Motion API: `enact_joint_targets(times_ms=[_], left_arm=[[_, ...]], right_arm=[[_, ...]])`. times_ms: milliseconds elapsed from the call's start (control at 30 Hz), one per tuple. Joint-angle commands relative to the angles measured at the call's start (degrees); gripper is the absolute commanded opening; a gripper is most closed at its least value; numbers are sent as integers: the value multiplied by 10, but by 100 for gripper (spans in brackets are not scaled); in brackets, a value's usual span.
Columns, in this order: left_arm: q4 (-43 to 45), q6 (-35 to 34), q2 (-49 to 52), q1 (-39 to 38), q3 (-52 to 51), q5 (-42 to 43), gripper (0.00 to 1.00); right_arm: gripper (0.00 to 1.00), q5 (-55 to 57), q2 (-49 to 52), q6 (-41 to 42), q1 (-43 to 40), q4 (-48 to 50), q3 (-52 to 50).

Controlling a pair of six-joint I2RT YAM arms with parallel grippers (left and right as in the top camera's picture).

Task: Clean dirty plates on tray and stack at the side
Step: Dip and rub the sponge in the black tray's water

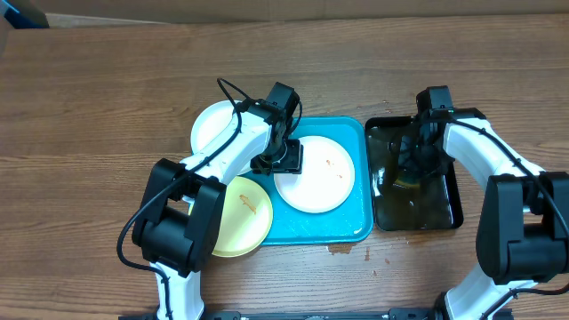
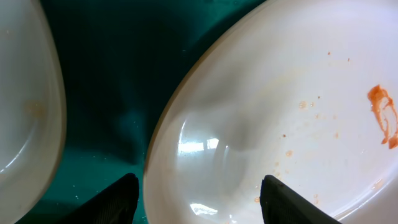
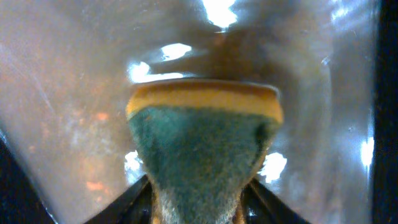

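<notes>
**A:** What lies nearest?

**B:** The pale yellow plate (image 1: 238, 216), at the near left. It rests on the table (image 1: 89, 107), and its right edge laps over the near left corner of the tray (image 1: 356, 227). There is a small orange-brown mark on its face. A few brown spots (image 1: 342, 250) sit on the wood just near of the tray's near edge.

**A:** And on the tray itself?

**B:** One white plate (image 1: 320, 182) lies flat in the middle of the turquoise tray. It has an orange smear (image 2: 384, 115) and fine specks on its face.

**A:** Where is the left gripper?

**B:** The left gripper (image 1: 283, 160) is down at that plate's left rim. In the wrist view its jaws stand wide apart. One finger (image 2: 118, 200) is over the bare tray and the other is over the plate's face, with the rim running between them. It grips nothing.

**A:** And the right side?

**B:** The black tray (image 1: 431, 212) sits just right of the turquoise one, and its floor is wet and glossy. The right gripper (image 1: 416, 164) reaches down into it, its jaws pinching a sponge (image 3: 202, 143). The green scouring face is toward the wrist camera, and the yellow layer is at the far end, down by the wet floor.

**A:** And farthest?

**B:** The second white plate (image 1: 212, 126), at the far left by the tray's far left corner. The left arm hides part of it, so I cannot tell whether it overlaps the rim.
</notes>
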Motion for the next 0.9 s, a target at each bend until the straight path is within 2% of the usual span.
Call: enact_joint_targets(times_ms=[0, 67, 133, 167, 200, 233, 433, 700, 767, 867], left_arm=[[4, -8, -9, -1, 2, 5, 64], [6, -8, -9, -1, 2, 5, 64], [8, -8, -9, -1, 2, 5, 63], [8, -9, -9, -1, 2, 5, 62], [8, -8, -9, -1, 2, 5, 60], [7, -9, -9, -1, 2, 5, 59], [9, -9, -9, -5, 2, -5, 57], [7, -8, -9, -8, 2, -22, 31], [7, -8, -9, -7, 2, -28, 17], [7, -8, -9, -7, 2, -28, 5]], right_arm=[[60, 9, 1, 1, -2, 9, 1], [60, 9, 1, 1, -2, 19, 1], [51, 9, 1, 1, -2, 27, 1], [34, 9, 1, 1, -2, 31, 1], [10, 9, 1, 1, -2, 34, 1], [4, 7, 1, 1, -2, 35, 1], [4, -22, 1, -10, -2, 39, 2], [4, -22, -12, -16, -1, -50, 78], [4, -21, -21, -16, -1, -73, 96], [4, -16, -37, -16, -1, -98, 110]])
